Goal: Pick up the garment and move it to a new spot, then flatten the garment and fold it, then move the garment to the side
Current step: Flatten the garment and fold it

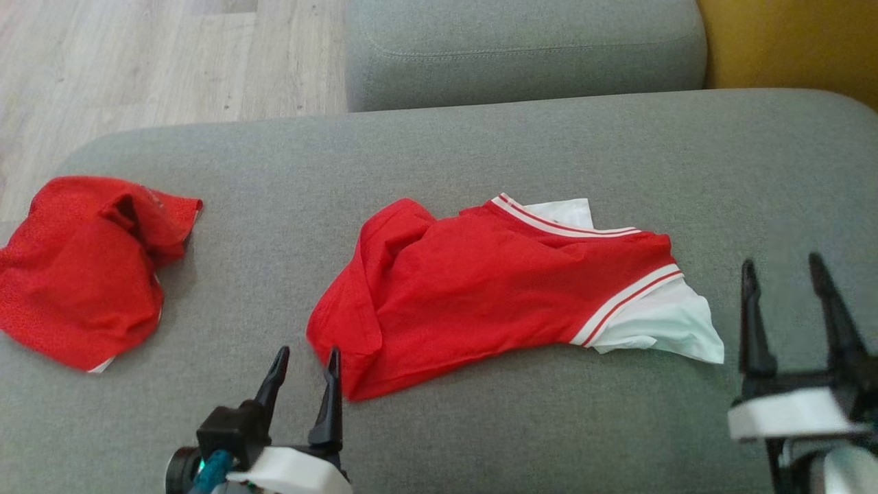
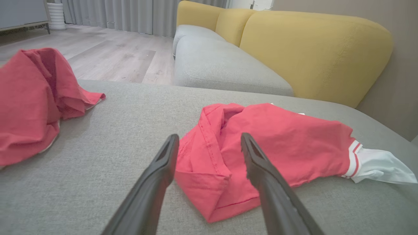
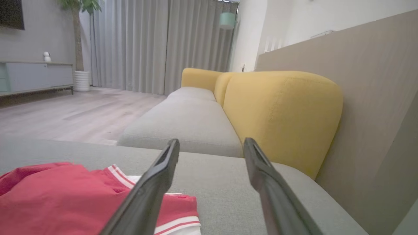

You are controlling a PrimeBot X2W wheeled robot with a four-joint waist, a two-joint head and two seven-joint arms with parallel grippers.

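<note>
Seeing the red-and-white shirt [image 1: 494, 288] laid crosswise on the cushion [image 1: 480, 151], red corner just ahead of the nearer left gripper [image 1: 308, 353], white end beside the right gripper [image 1: 782, 264], both spread wide, holding nothing.

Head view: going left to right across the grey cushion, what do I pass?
From the left: crumpled red cloth → left end effector, open → red and white shirt → right end effector, open.
</note>
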